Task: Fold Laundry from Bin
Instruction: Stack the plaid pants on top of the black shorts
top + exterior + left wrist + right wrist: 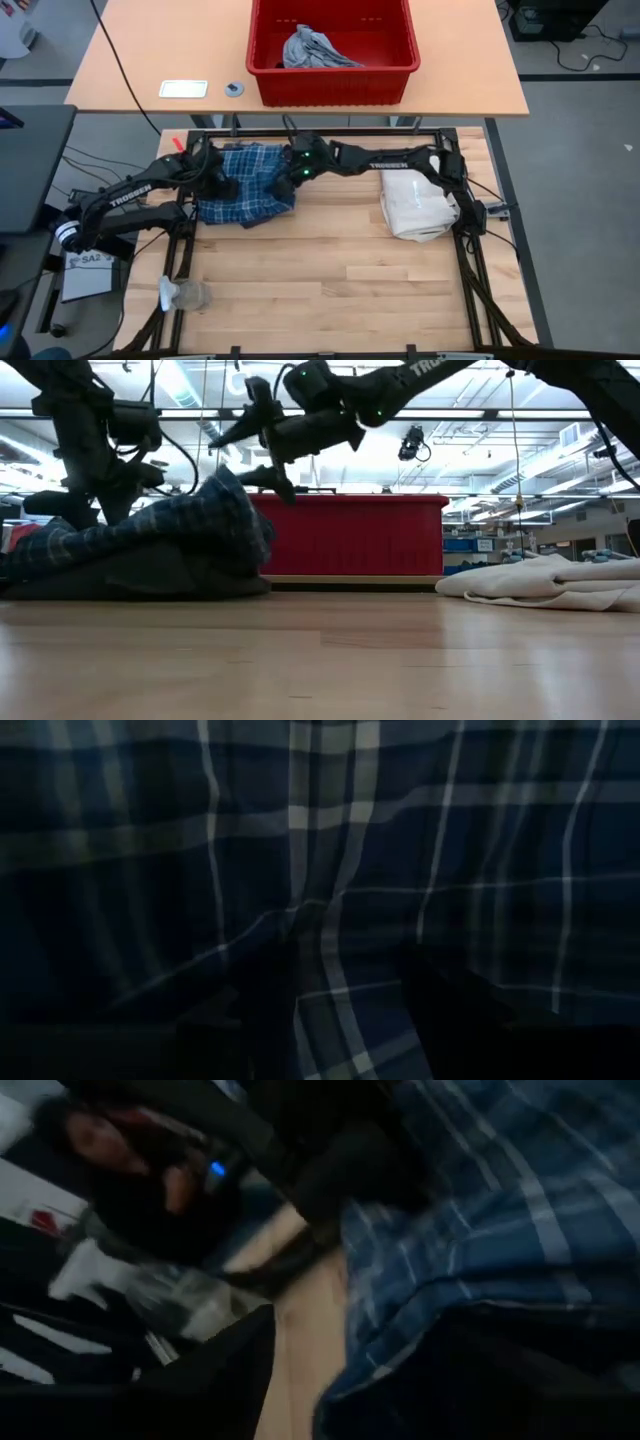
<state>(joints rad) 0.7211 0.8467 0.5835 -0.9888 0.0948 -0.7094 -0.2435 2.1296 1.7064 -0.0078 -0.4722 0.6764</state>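
Observation:
The laundry piece on the wooden table is a blue-and-white plaid shirt (248, 188), lying crumpled at the far left with its right end humped up (225, 500). My left gripper (222, 186) points down at the shirt's left part. In the left wrist view its two dark fingers stand apart, and plaid cloth (350, 870) fills the picture. My right gripper (235, 460) reaches in from the right and hangs open above the shirt's raised right end, clear of it. The red bin (332, 85) stands on the far table with a grey garment (312, 48) in it. My left gripper comes at the plaid shirt from above, fingers (265, 1010) apart with a creased band of cloth (345, 990) between them. Whether the fingertips touch the cloth, I cannot tell. The shirt lies on the table.
A folded white cloth (418, 205) lies at the table's right side under the right arm. A small clear object (182, 293) sits near the left front corner. A white card (183, 89) and a round disc (234, 89) lie on the far table, left of the bin.

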